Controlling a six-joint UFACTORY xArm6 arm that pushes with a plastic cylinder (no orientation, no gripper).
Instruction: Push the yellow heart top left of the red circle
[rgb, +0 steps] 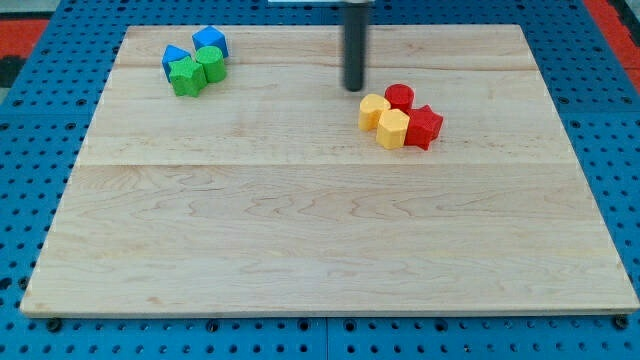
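The yellow heart (373, 109) lies right of the board's centre, toward the view's top, touching the red circle (400, 97) on the circle's lower left. A yellow hexagon (393, 129) sits just below them and a red star (424, 126) is to its right; all four form a tight cluster. My tip (353, 88) is the end of the dark rod that comes down from the view's top. It stands just up and left of the yellow heart, a small gap apart from it.
A second cluster sits at the view's top left: a blue triangle (175, 57), a blue block (210, 41), a green star (186, 76) and a green block (210, 64). The wooden board (320, 240) rests on a blue pegboard (20, 150).
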